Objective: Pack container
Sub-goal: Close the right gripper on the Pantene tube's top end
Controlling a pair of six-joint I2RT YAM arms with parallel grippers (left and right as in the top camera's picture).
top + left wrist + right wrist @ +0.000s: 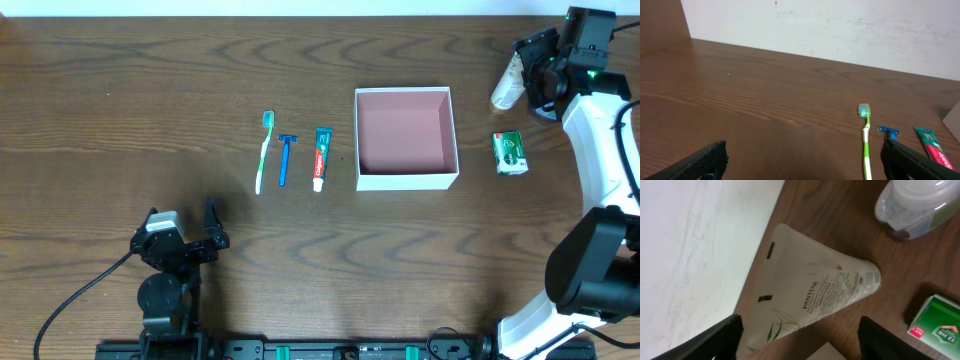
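The container [406, 180] is a square white box with a dusty-pink inside, standing open at the table's middle. Left of it lie a green toothbrush [264, 150], a blue razor [286, 157] and a toothpaste tube [320, 157]. The left wrist view also shows the toothbrush [866, 137], the razor [888, 131] and the toothpaste [932, 147]. My left gripper [207, 232] [802, 161] is open and empty near the front edge. My right gripper [527, 66] [802, 340] is open over a white Pantene tube [505, 88] [815, 292] at the back right, not touching it.
A green soap box [510, 153] [939, 326] lies right of the container. A clear-lidded jar [914, 201] stands by the Pantene tube, largely hidden under the right arm in the overhead view. A white wall runs along the table's back edge.
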